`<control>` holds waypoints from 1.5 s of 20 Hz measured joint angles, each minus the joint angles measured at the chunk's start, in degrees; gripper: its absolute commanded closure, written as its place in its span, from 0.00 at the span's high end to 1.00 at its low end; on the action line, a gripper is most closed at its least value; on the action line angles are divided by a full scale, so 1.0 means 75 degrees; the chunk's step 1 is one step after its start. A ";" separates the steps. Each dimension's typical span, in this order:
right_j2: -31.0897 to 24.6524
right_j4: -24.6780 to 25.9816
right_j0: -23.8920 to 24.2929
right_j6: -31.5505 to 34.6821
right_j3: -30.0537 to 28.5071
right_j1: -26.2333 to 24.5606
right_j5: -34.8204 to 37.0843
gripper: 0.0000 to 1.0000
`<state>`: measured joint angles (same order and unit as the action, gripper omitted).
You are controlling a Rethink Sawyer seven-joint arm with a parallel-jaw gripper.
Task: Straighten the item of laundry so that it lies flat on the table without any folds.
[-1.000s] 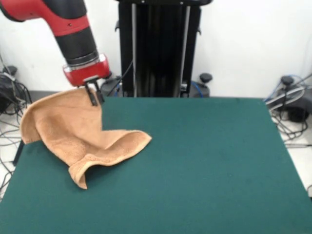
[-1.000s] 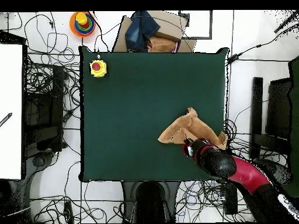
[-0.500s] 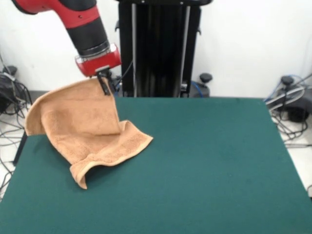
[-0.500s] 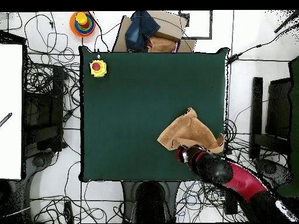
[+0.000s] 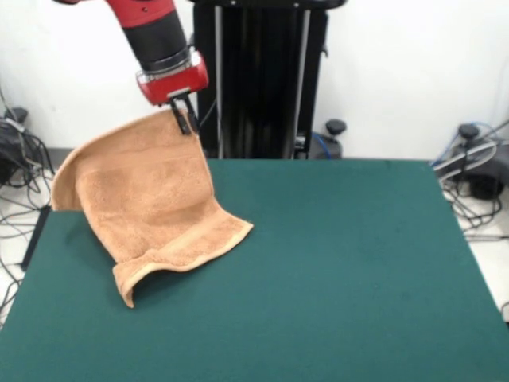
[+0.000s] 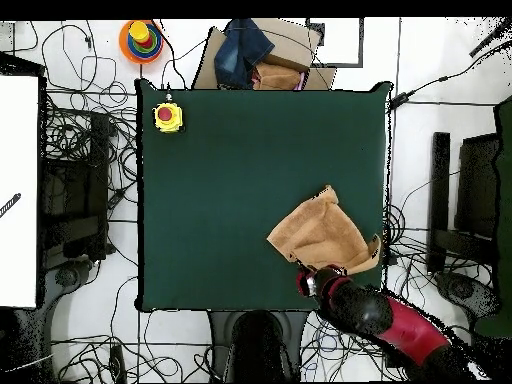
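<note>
A yellow box with a red button (image 6: 167,116) sits at one corner of the counter (image 6: 250,150). Beyond that end, on the floor, stands a ring-stacking toy (image 6: 142,39) in bright colours, and near it a cardboard box (image 6: 283,60) with a blue cloth (image 6: 242,50) lying over it. Tangled cables (image 6: 85,150) cover the white floor (image 6: 415,150) on both sides. A white panel (image 6: 18,190) lies along one edge.

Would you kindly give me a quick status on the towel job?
Hand shut on towel corner, raised. Towel half lifted, low edge curled on table. Yellow button box far off, not in the way.
</note>
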<state>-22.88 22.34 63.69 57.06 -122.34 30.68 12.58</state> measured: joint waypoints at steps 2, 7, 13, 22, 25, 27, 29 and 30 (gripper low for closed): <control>0.0139 0.0001 -0.0043 0.0000 -0.0095 0.0005 -0.0154 0.00; 0.0664 -0.0008 -0.0476 0.0000 -0.0134 0.0024 -0.0679 0.00; 0.1403 -0.0233 -0.1579 0.0002 -0.0162 0.0111 -0.1543 0.00; 0.2055 -0.1350 -0.3240 0.0665 -0.0712 0.0115 -0.3260 0.00; 0.2158 -0.1523 -0.3462 0.0975 -0.0940 0.0112 -0.3605 0.00; 0.2222 -0.1556 -0.3536 0.1201 -0.1110 0.0109 -0.3788 0.00; 0.2235 -0.1559 -0.3546 0.1335 -0.1212 0.0105 -0.3852 0.00; 0.2238 -0.1562 -0.3544 0.1382 -0.1258 0.0103 -0.3863 0.00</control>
<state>-6.10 10.62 37.11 67.42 -131.78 31.45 -16.39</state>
